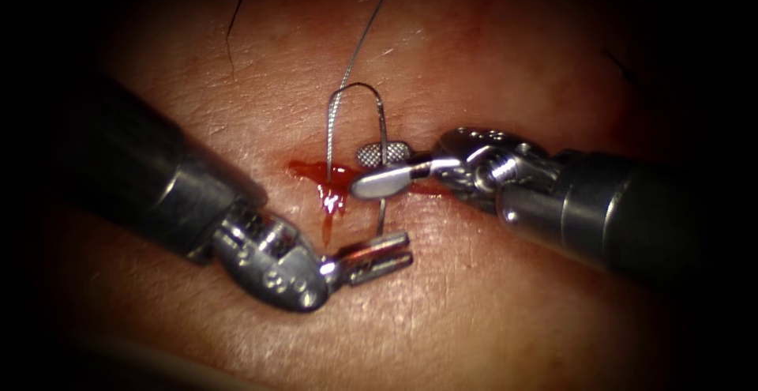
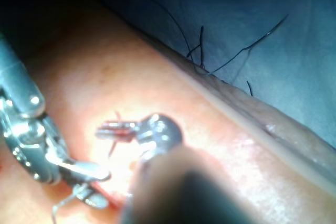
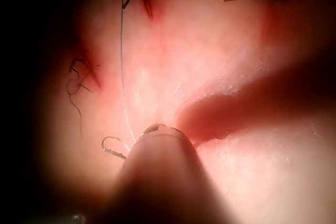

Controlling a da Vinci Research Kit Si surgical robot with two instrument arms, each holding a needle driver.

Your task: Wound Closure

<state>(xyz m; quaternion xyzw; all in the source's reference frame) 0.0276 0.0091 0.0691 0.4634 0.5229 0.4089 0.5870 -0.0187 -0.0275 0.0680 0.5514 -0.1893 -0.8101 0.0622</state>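
Two tools at the cut [image 1: 316, 171]; right needle driver [image 1: 377, 168] has jaws spread around the needle [image 1: 382, 134] arching out of the tissue [image 1: 474, 296] — left needle driver [image 1: 387, 255] grips the needle; thread [image 1: 367, 31] trails away; tied stitches visible here, closure looks under way.

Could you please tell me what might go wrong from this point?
The needle lies between the right tool's open jaws, held only by the left tool, so it could swivel or drop. The left tool grips the needle near its lower end and might bend it. Red fluid hides part of the cut.
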